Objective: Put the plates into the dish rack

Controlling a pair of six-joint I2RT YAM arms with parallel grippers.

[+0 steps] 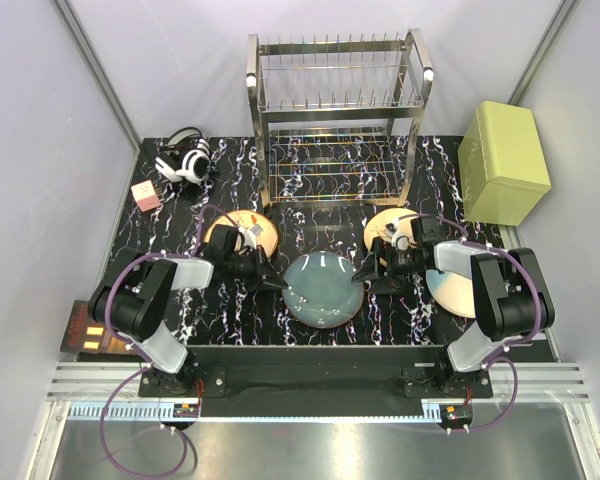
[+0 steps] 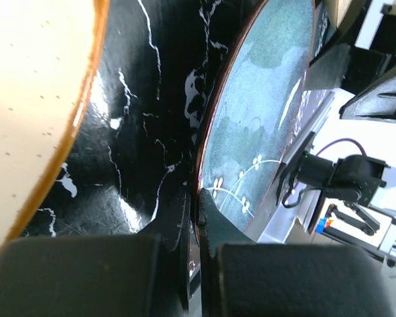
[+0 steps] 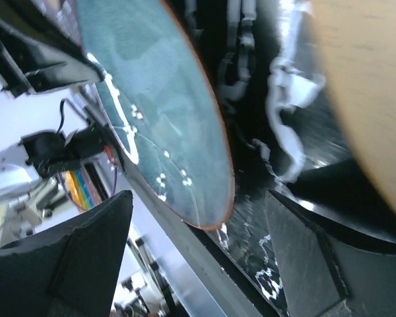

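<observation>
Two claws meet at one plate. The left claw [image 2: 197, 221] has its fingers drawn nearly together on the left rim of the teal plate [image 2: 264, 112]. In the left wrist view the rim's dark edge runs straight into the thin gap between them, so it reads as clamped on that rim. The right claw [image 3: 199, 211] stands wide apart, one finger on either side of the plate's opposite rim, holding nothing. Whether either finger touches the glaze is not clear.

From above, the teal plate lies in the middle of the near part of the desk [image 1: 320, 225], between the two claws and about as close to one arm as the other (only the left has a grip). Whether its edge is raised off the desk cannot be told.

Further out, one orange-peach plate [image 1: 245, 232] lies flat behind the left claw and a second orange-peach plate [image 1: 388, 228] lies behind the right claw. The cream plate [image 1: 448, 288] sits partly under the right arm.

The dish rack [image 1: 335, 110] stands at the far edge, straight ahead of the teal plate, with no plates in it and its rows of prongs running left to right. The plate probably has to travel away from the arms and be turned on edge to slot between the prongs. An olive-green box [image 1: 505, 160] stands to the right of the rack.
</observation>
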